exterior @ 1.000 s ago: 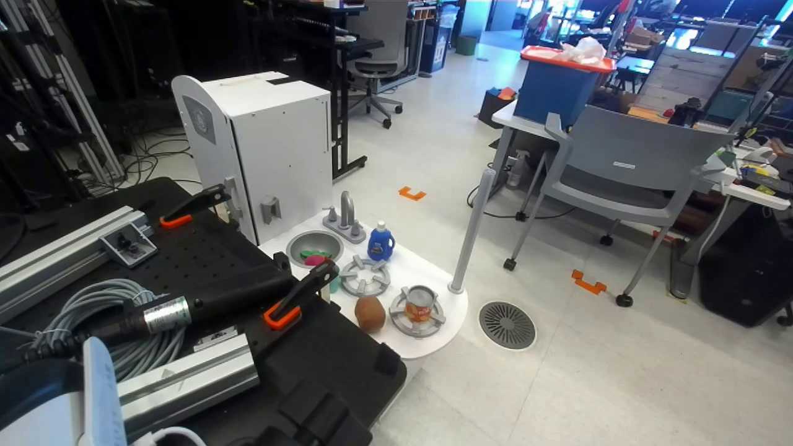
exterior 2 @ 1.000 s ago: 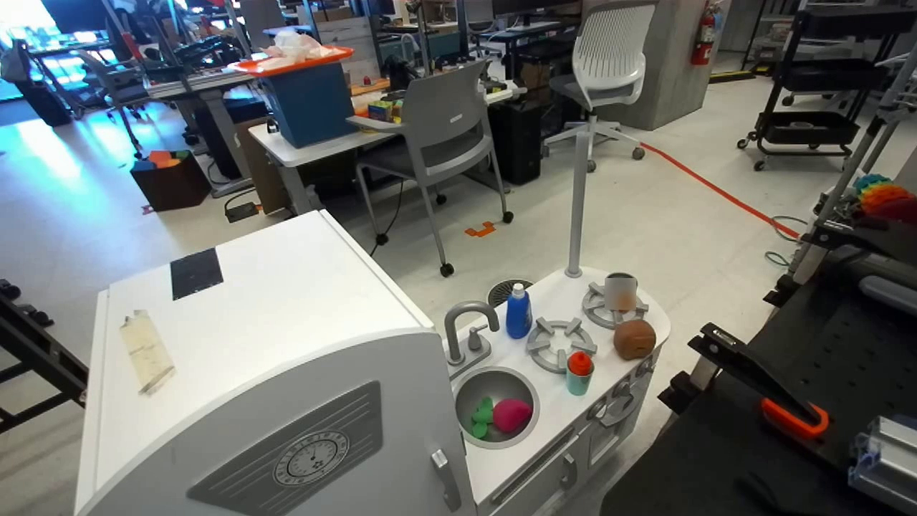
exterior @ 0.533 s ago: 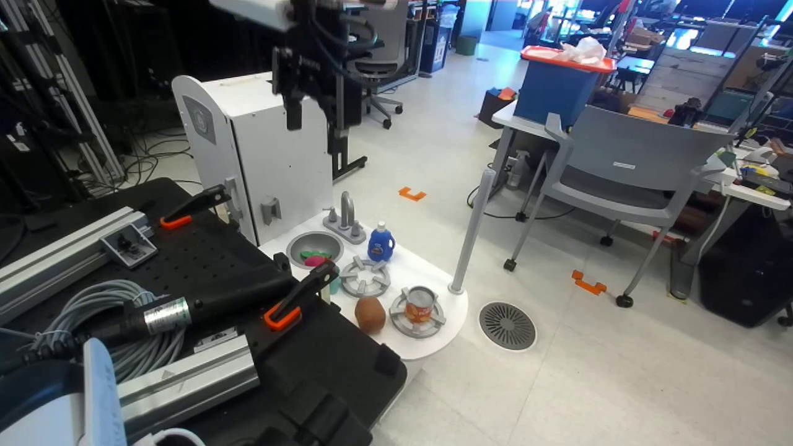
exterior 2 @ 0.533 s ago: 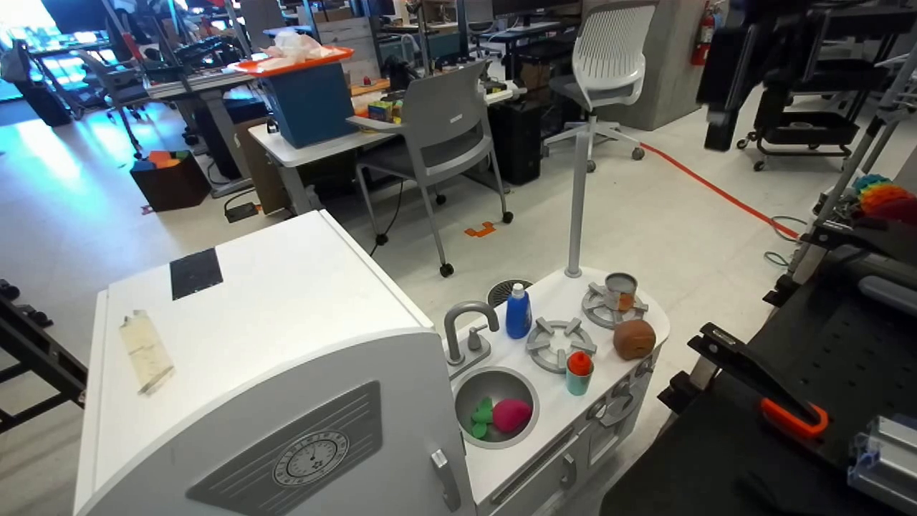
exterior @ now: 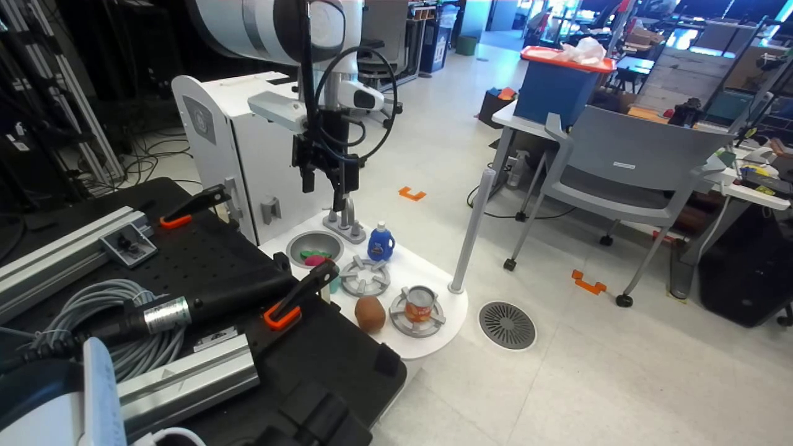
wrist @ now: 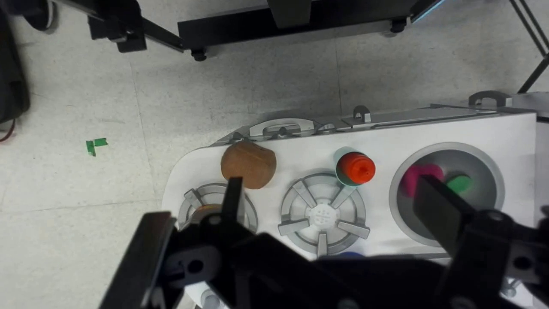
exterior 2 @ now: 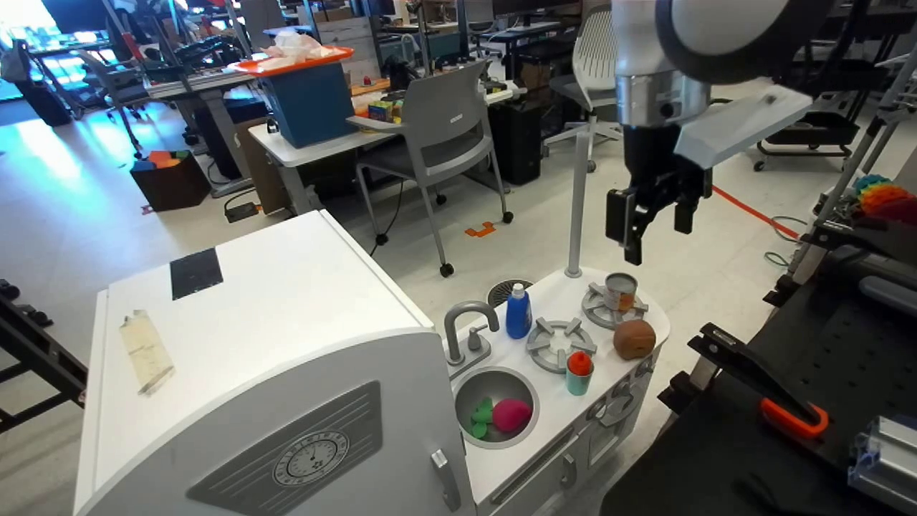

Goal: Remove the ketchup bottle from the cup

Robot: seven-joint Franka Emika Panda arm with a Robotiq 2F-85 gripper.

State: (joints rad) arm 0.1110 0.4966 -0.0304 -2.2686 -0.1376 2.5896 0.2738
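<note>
The ketchup bottle (exterior 2: 579, 362) inside the cup (exterior 2: 577, 385), the claw (exterior 2: 658, 240) parted overhead

We find the red ketchup bottle standing inside the pale teal cup, its top poking over the rim, its lower part hidden by the wall. The cup is on the white worktop (wrist: 300, 154), just beside a grey burner (wrist: 323, 216); in an exterior view a black clamp (exterior: 306, 287) hides most of the cup from us. To one side we see the round sink (exterior 2: 501, 383), with a pink object (exterior 2: 512, 416) and green leaf shapes (exterior 2: 481, 416) lying in it. To the other side sits a brown ball (exterior 2: 634, 339), and just beside that a can (exterior 2: 618, 292) stands on another burner (exterior: 417, 332). Across the first burner from the cup, a blue bottle (exterior 2: 519, 315) stands upright near the grey tap (exterior 2: 452, 337). Higher up we have the claw, hanging from the robot arm (exterior 2: 663, 97) with its fingers wide apart, well away from the ketchup bottle
</note>
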